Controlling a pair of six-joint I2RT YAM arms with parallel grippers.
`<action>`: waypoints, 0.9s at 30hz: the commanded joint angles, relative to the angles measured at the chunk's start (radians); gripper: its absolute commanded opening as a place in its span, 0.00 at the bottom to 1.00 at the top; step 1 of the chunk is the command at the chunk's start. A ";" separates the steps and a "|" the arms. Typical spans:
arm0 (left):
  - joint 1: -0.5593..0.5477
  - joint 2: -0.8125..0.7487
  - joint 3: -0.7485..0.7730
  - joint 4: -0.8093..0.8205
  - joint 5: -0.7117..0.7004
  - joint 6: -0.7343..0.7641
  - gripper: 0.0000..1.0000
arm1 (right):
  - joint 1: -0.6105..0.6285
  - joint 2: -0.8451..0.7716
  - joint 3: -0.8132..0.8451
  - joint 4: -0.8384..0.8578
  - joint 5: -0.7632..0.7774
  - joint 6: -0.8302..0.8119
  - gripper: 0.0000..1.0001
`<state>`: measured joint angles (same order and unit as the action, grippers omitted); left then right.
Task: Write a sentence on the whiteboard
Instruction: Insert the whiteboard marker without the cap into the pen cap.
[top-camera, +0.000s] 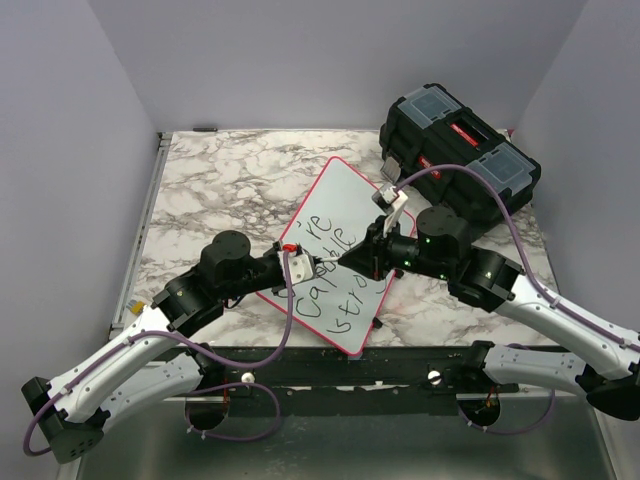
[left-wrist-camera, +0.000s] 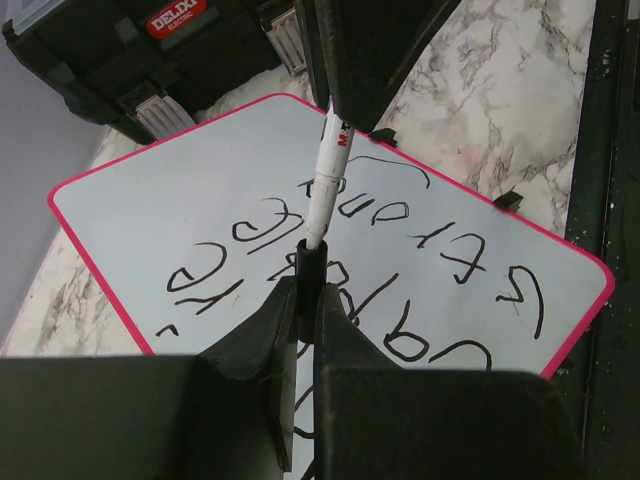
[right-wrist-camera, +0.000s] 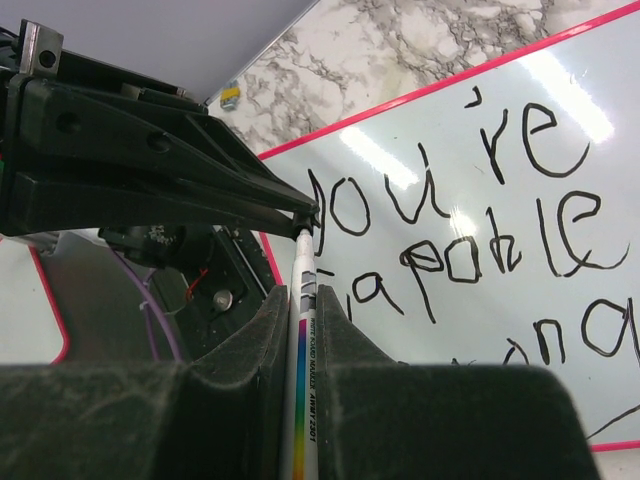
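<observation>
The whiteboard lies tilted on the marble table, with the sentence in black marker: "you're capable" and a third line partly hidden by the arms. Both grippers meet above its middle. My right gripper is shut on a white marker with a rainbow stripe. My left gripper is shut on the black marker cap. The marker's tip end sits inside the cap. The writing also shows in the left wrist view and the right wrist view.
A black toolbox with red labels stands at the back right, close to the board's far edge; it also shows in the left wrist view. Bare marble table lies left of the board. Walls close in three sides.
</observation>
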<state>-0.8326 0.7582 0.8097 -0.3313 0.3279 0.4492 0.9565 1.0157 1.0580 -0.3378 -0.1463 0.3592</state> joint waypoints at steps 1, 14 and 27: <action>0.002 -0.009 0.025 0.004 0.036 0.006 0.00 | 0.008 0.013 -0.013 0.014 -0.003 0.005 0.01; 0.002 0.015 0.038 -0.015 0.060 0.008 0.00 | 0.007 0.080 0.020 0.027 -0.071 -0.012 0.01; 0.002 0.020 0.042 -0.020 0.086 0.006 0.00 | 0.007 0.161 0.047 0.019 -0.139 -0.053 0.01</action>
<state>-0.8257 0.7761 0.8097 -0.4068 0.3363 0.4526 0.9562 1.1477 1.0786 -0.3195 -0.2260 0.3237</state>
